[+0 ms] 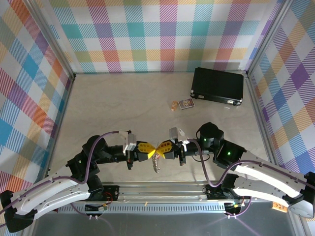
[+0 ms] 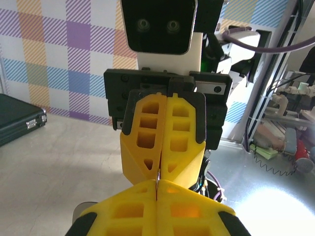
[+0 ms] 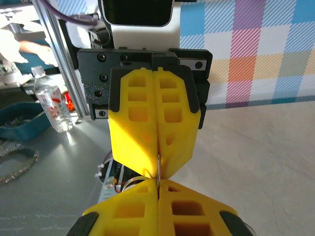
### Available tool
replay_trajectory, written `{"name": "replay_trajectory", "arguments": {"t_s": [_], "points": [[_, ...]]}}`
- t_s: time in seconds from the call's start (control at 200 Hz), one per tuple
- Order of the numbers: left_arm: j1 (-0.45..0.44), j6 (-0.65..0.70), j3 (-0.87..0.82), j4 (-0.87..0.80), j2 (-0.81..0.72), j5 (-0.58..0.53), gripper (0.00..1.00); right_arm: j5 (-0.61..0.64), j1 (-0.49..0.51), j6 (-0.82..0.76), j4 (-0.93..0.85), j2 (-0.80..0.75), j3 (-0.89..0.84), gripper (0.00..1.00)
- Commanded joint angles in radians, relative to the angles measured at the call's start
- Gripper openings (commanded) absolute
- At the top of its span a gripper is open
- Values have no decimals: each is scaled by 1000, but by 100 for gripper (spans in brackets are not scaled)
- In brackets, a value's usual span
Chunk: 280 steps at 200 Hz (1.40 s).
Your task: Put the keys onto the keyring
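My left gripper and right gripper meet tip to tip above the table's near middle, both shut. Between them they pinch the silver keyring, whose loop and beaded chain hang down below the fingertips. In the left wrist view my left gripper is shut on a thin metal edge of the keyring, with the right arm's yellow fingers facing it. In the right wrist view my right gripper grips the same thin keyring edge. Something red hangs beside the chain.
A black case lies at the back right, also in the left wrist view. A small printed card rests in front of it. An aluminium rail runs along the near edge. A water bottle stands beyond the frame.
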Motion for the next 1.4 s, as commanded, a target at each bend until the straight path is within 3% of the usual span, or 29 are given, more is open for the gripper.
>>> {"name": "replay_trajectory", "arguments": {"t_s": [0.0,0.105,0.23,0.485,0.745,0.96,1.13,1.395], "points": [[-8,39,56,-76,-6,-57,9,27,4,-149,-160,0,100,0],[-8,68,95,-171,-3,-98,21,60,5,-266,-342,23,193,0],[-8,100,147,-274,12,-120,24,98,5,-348,-502,83,300,0],[-8,121,207,-358,61,-92,25,161,6,-405,-645,165,423,0],[-9,122,218,-345,109,-70,26,177,24,-417,-667,192,451,0],[-8,144,234,-343,140,-68,22,175,40,-433,-677,209,457,0],[-8,149,242,-347,155,-64,10,181,45,-438,-684,213,462,0],[-8,164,242,-366,176,-72,7,146,48,-438,-665,202,447,0]]}}
